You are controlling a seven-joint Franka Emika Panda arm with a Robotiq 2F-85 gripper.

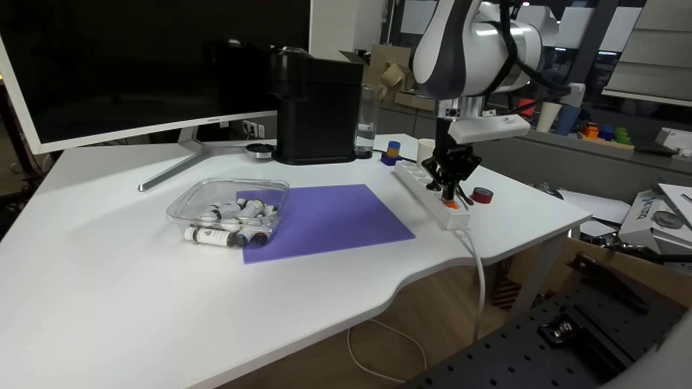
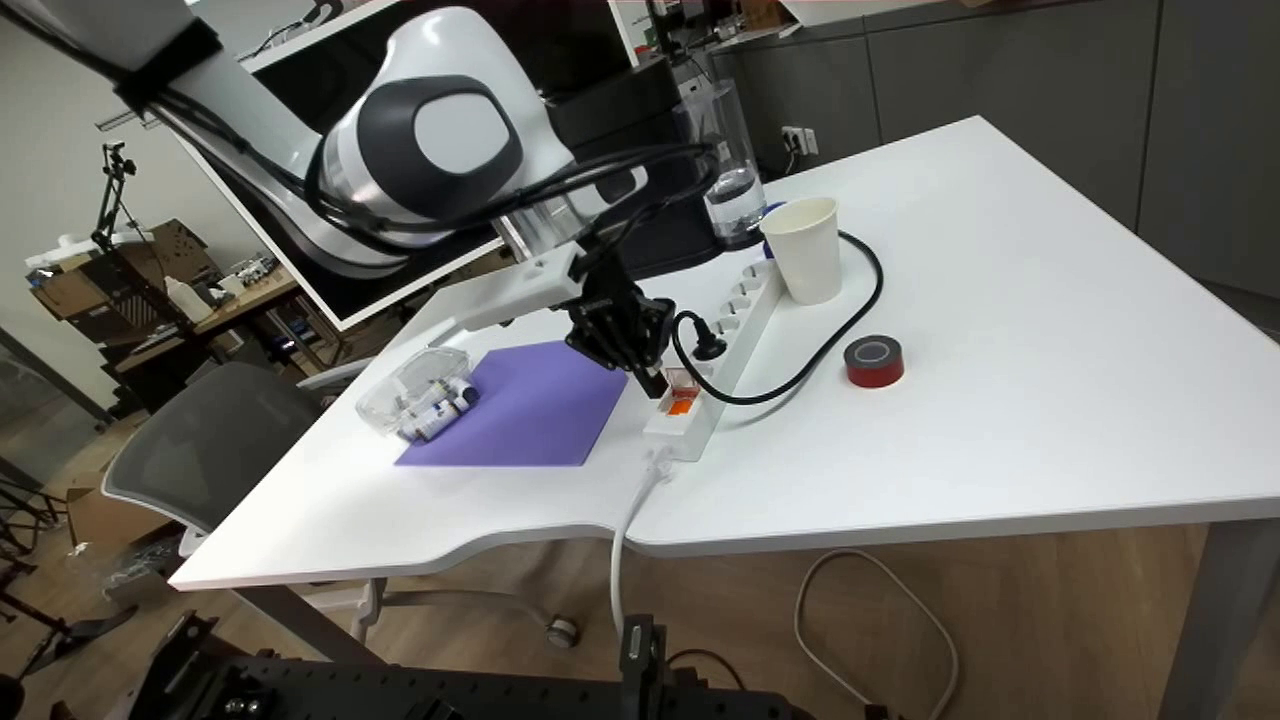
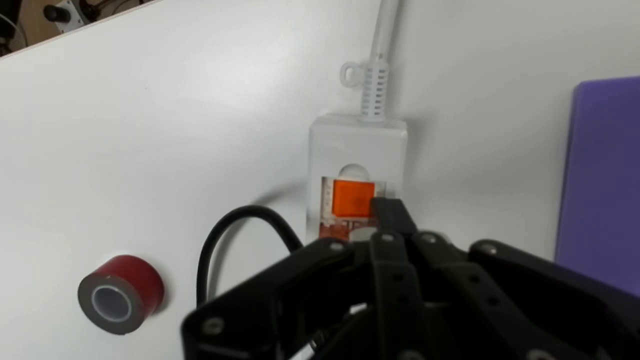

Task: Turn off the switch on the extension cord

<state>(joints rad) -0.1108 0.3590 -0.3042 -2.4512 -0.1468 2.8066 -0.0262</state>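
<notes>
The extension cord is a long white power strip near the table's right side; it also shows in an exterior view and in the wrist view. Its orange-red switch sits near the cable end, also visible in both exterior views. My gripper points down with its fingertips together and nothing seen between them. In the wrist view, the tip overlaps the switch's right edge. In the exterior views the gripper is right at the switch; contact cannot be told.
A black plug with a looping black cable stands in the strip. A paper cup and a tape roll are nearby. A purple sheet and clear tray of small bottles lie on the strip's other side.
</notes>
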